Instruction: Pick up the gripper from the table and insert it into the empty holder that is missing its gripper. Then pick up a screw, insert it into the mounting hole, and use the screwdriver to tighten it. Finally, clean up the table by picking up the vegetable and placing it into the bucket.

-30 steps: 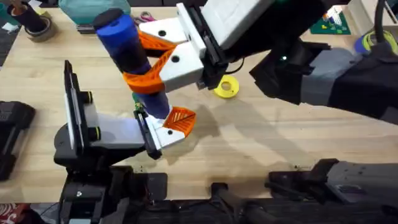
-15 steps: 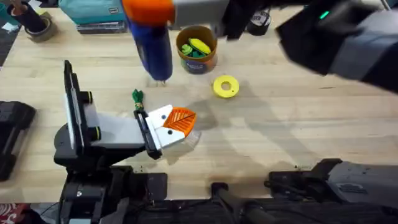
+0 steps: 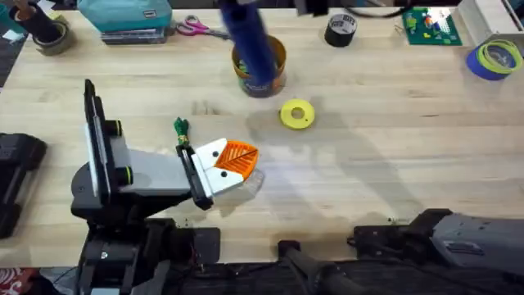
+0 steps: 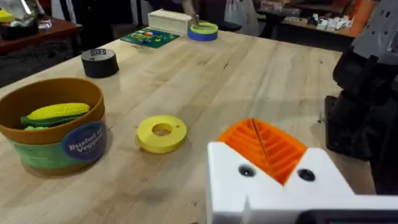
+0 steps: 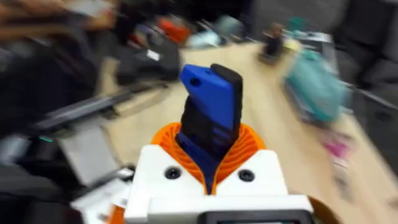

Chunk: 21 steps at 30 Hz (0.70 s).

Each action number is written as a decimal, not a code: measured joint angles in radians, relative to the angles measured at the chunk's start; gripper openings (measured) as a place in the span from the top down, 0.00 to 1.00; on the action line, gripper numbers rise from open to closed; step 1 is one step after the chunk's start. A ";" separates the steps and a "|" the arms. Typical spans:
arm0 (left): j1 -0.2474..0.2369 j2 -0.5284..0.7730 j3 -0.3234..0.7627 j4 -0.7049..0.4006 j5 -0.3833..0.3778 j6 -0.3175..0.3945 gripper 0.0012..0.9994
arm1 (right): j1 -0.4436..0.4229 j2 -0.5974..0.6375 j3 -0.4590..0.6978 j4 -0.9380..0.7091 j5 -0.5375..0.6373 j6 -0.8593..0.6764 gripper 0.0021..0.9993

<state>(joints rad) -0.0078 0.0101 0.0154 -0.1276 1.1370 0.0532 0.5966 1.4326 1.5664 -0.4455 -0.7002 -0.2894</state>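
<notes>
My right gripper (image 5: 210, 152) is shut on the blue screwdriver (image 5: 210, 112), which stands up between its orange pads. From overhead the screwdriver (image 3: 250, 41) hangs blurred over the far middle of the table (image 3: 393, 156), in front of the bucket (image 3: 274, 74). The bucket (image 4: 53, 134) holds a yellow corn vegetable (image 4: 57, 112) on green leaves. My left gripper (image 3: 233, 164) rests low near the table's front, its white fingers closed with orange ribbed pads (image 4: 264, 146) together. A loose gripper tip, an empty holder and a loose screw are out of view.
A yellow disc (image 3: 296, 114) lies right of the bucket, and a small green piece (image 3: 180, 127) lies beside my left gripper. Along the far edge are a black tape roll (image 3: 340, 29), blue tape (image 3: 495, 57), a green board (image 3: 430, 24), scissors (image 3: 196, 27) and a teal box (image 3: 123, 12).
The right arm has carried the screwdriver away from my left gripper, up and toward the far side over the bucket. The left arm has stayed still.
</notes>
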 joint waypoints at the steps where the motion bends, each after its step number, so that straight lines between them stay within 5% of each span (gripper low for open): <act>1: 0.000 0.000 0.000 0.000 0.000 0.000 1.00 | -0.003 0.000 0.023 -0.036 0.048 -0.045 0.98; 10: 0.000 0.000 0.000 0.000 0.000 0.000 1.00 | -0.035 0.011 0.054 -0.314 0.501 -0.421 0.98; 21: 0.000 0.000 0.000 0.000 0.000 0.000 1.00 | -0.249 0.116 -0.021 -0.394 0.659 -0.733 0.98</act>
<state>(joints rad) -0.0078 0.0101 0.0154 -0.1276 1.1370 0.0532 0.3477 1.5486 1.5458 -0.8394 -0.0408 -1.0224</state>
